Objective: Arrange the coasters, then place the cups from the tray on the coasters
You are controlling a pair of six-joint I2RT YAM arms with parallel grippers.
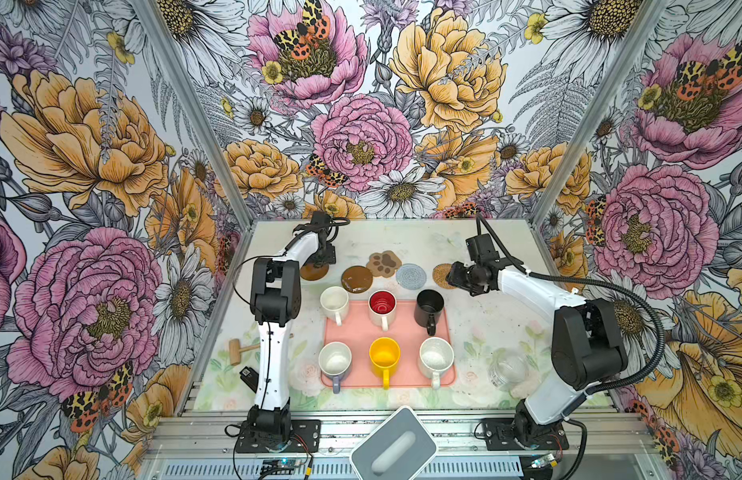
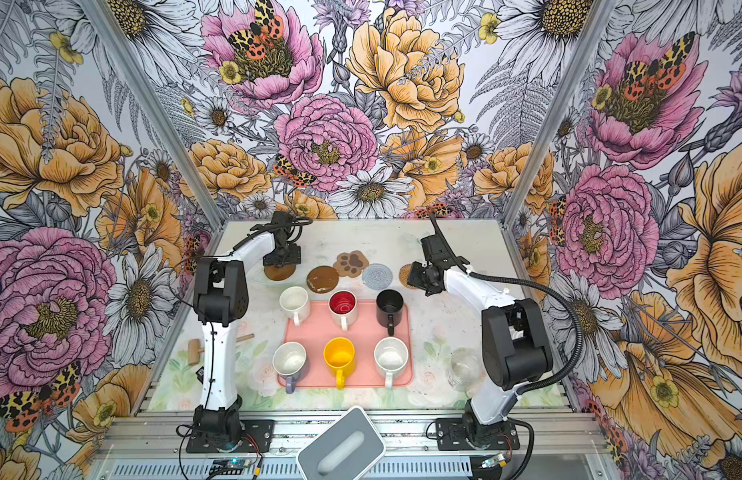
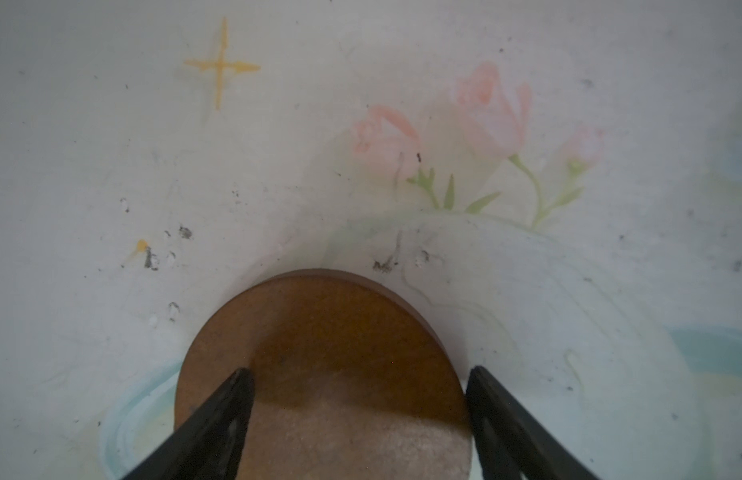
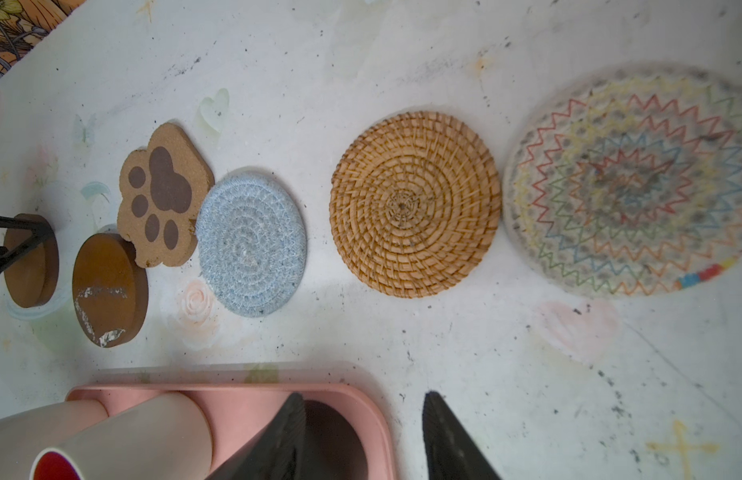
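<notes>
Several coasters lie in a row behind the tray: two brown discs, a paw print, a grey-blue round and a tan woven round. The pale woven round shows only in the right wrist view. Several cups stand on the tray, among them white, red-inside, black and yellow. My left gripper is open, low over the far-left brown disc. My right gripper is open and empty near the tan round.
A clear glass jar stands right of the tray, by my right arm. A small wooden mallet lies at the left edge behind my left arm. A grey box sits on the front rail.
</notes>
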